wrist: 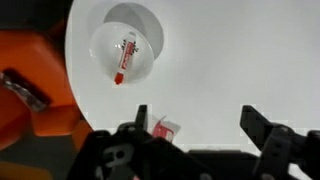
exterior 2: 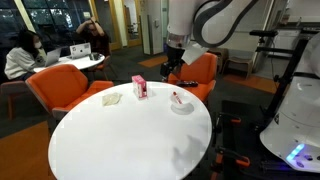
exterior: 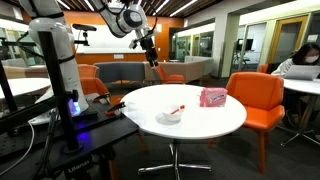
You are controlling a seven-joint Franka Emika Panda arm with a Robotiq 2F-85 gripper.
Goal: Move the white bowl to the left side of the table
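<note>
Near table (exterior 2: 110,140) edge, white bowl (exterior 2: 181,101)

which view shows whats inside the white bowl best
The wrist view: it looks straight down into the small shallow round white bowl, so the slim red item inside shows whole. In both exterior views the bowl is small and seen at a low angle, the item just a red speck.

Glossy white bowl (wrist: 127,52), smooth table (wrist: 230,60)
</note>
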